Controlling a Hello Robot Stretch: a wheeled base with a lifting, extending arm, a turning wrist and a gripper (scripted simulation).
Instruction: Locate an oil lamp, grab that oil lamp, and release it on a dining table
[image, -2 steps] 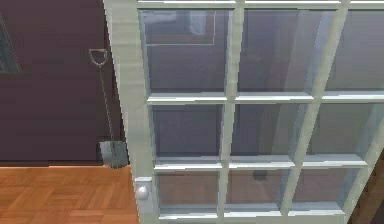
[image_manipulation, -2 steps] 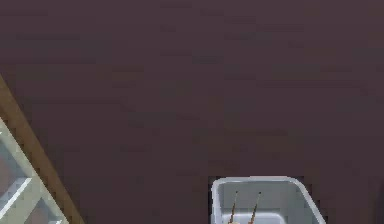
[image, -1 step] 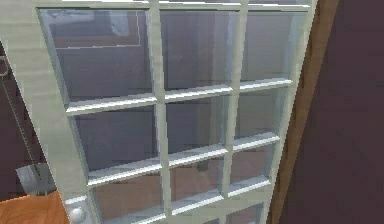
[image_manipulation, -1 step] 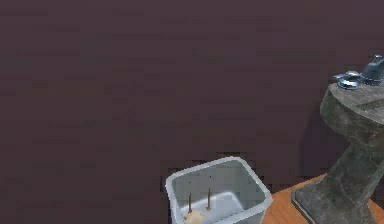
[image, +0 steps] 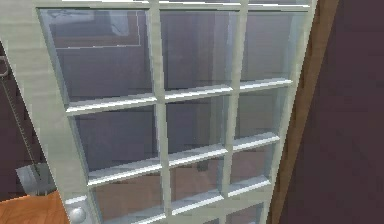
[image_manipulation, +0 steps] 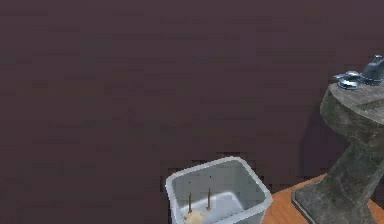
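A white door with a grid of glass panes (image: 165, 110) stands close ahead in the forward view, with a round knob (image: 77, 213) at its lower left. In the arm side view a grey stone pedestal sink (image_manipulation: 358, 130) with a metal tap (image_manipulation: 362, 74) stands at the right.
A pale grey square bin (image_manipulation: 218, 192) with small things inside sits against the dark purple wall (image_manipulation: 150, 90). A brown door frame (image: 305, 130) runs beside the glass door. Wooden floor (image_manipulation: 320, 205) lies by the sink's foot.
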